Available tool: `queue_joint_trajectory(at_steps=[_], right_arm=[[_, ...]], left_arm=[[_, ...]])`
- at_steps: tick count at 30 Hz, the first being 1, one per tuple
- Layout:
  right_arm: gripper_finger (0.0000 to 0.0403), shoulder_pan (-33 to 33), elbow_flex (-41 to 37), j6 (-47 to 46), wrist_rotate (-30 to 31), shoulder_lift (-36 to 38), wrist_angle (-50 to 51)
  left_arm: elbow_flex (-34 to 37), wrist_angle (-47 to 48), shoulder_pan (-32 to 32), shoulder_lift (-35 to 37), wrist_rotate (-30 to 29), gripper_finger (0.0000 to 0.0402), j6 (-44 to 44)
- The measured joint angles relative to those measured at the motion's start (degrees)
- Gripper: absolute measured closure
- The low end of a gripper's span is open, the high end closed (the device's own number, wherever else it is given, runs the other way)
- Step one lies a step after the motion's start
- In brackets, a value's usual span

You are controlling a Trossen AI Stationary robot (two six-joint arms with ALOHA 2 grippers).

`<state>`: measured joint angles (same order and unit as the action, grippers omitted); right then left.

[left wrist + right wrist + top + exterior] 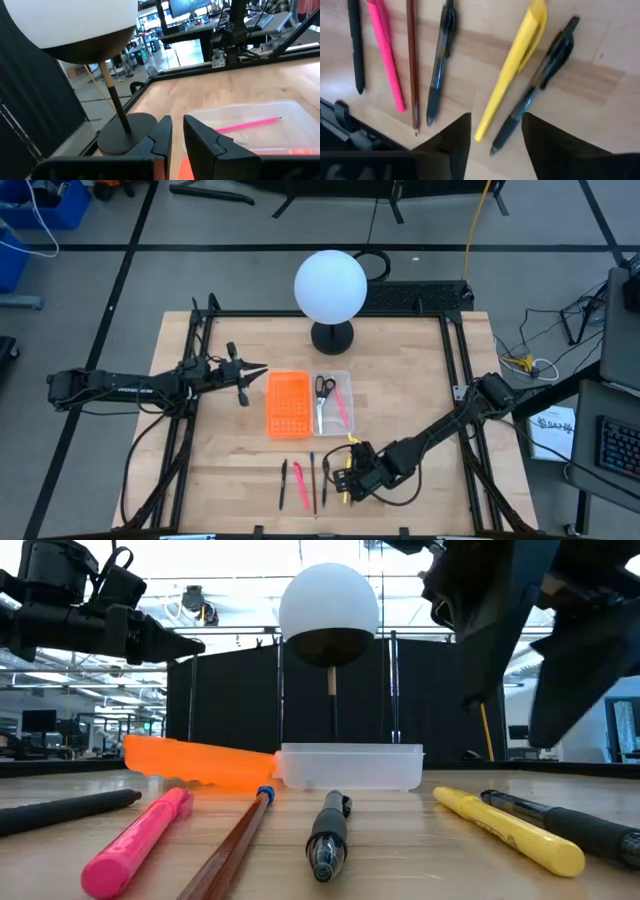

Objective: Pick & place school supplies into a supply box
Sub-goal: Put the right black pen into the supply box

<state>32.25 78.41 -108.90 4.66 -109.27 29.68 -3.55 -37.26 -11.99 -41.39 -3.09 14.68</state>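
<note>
Hovering at left-centre of the high view, the left gripper (243, 370) is held nearly together, empty. Scissors (324, 387) and one pink pencil (341, 406) are already laid in the supply box (346, 375) at centre. Six pens (312, 483) are left at lower centre, with the right gripper (347, 477), jaws apart, poised over the yellow pen (511, 62).

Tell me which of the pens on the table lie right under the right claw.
The yellow pen and the black pen beside it lie just ahead of the right claw; the pink pen, brown pencil and other dark pens lie farther off.
</note>
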Motion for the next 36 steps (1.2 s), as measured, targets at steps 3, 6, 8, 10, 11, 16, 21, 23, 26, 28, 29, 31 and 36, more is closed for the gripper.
queue_joint_trajectory(at_steps=[3, 6, 8, 10, 11, 16, 21, 23, 26, 28, 29, 31, 36], right_arm=[[0.0229, 0.42, 0.00, -3.29, -0.30, 0.04, 0.77], [0.0233, 1.05, 0.00, -6.46, -0.46, 0.02, 0.86], [0.0237, 1.61, 0.00, -8.35, -0.45, 0.04, 0.82], [0.0241, 2.26, 0.00, -10.14, -0.45, 0.03, 1.02], [0.0243, 2.58, 0.00, -10.99, -0.45, 0.01, 1.05], [0.0245, 3.34, 0.00, -13.25, -0.47, -1.57, 0.32], [0.0245, 2.67, 0.00, -11.33, -0.40, -4.33, 0.31], [0.0245, 2.31, -0.01, -10.33, -0.47, -4.92, 0.42], [0.0246, 1.97, 0.00, -9.79, -0.45, -5.01, 1.17], [0.0246, 1.55, 0.00, -9.10, -0.47, -5.01, 2.36], [0.0246, 1.35, 0.04, -8.96, -0.49, -5.01, 2.92], [0.0246, 0.72, 0.07, -8.02, -0.64, -5.01, 4.19], [0.0246, -2.11, 0.09, -3.63, -1.56, -5.11, 5.74]], left_arm=[[0.00, 0.20, 0.00, 0.00, 0.02, 0.0344, -0.10], [0.00, 0.52, 0.00, 0.00, 0.00, 0.0344, -0.12], [0.00, 0.78, 0.00, 0.00, 0.02, 0.0344, -0.13], [0.00, 0.94, 0.00, 0.00, 0.02, 0.0344, -0.11], [0.00, 1.04, 0.00, 0.00, 0.02, 0.0344, -0.12], [0.00, 1.12, 0.00, 0.00, 0.02, 0.0344, -0.11], [0.00, 1.11, 0.00, 0.00, 0.04, 0.0344, 0.03], [0.00, 1.10, 0.00, 0.00, 0.04, 0.0344, 0.02], [0.00, 1.10, 0.00, 0.00, 0.07, 0.0344, -0.02], [0.00, 1.10, 0.00, 0.00, 0.05, 0.0344, -0.10], [0.00, 1.10, 0.01, 0.00, 0.07, 0.0344, -0.12], [0.00, 1.10, 0.00, 0.00, 0.07, 0.0344, -0.13], [0.00, 1.10, 0.01, 0.00, 0.09, 0.0344, -0.16]])
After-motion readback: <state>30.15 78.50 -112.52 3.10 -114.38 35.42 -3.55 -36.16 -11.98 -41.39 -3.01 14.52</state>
